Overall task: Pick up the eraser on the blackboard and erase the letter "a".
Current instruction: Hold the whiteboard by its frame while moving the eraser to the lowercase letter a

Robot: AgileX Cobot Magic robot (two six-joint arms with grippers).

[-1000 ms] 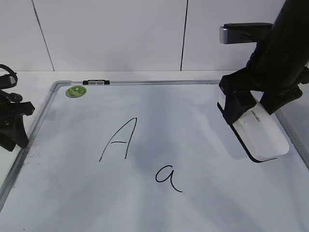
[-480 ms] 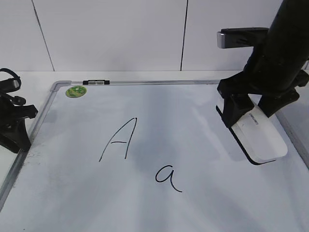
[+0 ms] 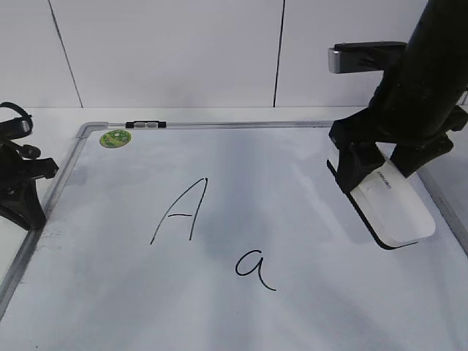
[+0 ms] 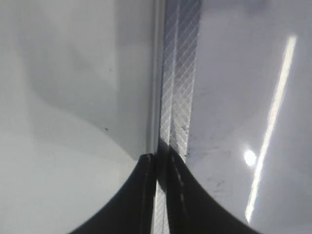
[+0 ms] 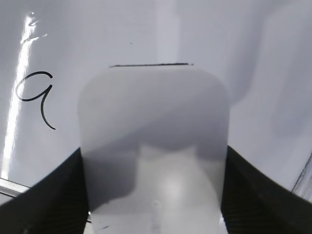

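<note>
The blackboard [image 3: 307, 307] is a white board with a silver frame lying flat. On it are a capital "A" [image 3: 178, 212] and the small letter "a" [image 3: 254, 269], which also shows in the right wrist view [image 5: 36, 95]. My right gripper [image 3: 380, 172] is shut on the eraser [image 3: 391, 208], white with a black underside, at the board's right side; it fills the right wrist view [image 5: 153, 146], held up well clear of the board. My left gripper [image 3: 25, 197] sits at the board's left frame [image 4: 178, 97], its jaws nearly together, pinching it.
A round green sticker [image 3: 115, 137] and a small clip [image 3: 145, 125] sit at the board's top left corner. A white panelled wall stands behind. The right arm's black body [image 3: 431, 73] rises over the board's right edge.
The right gripper with the eraser has shifted slightly lower toward the board. The left gripper has drawn a little closer to the board's left frame.
</note>
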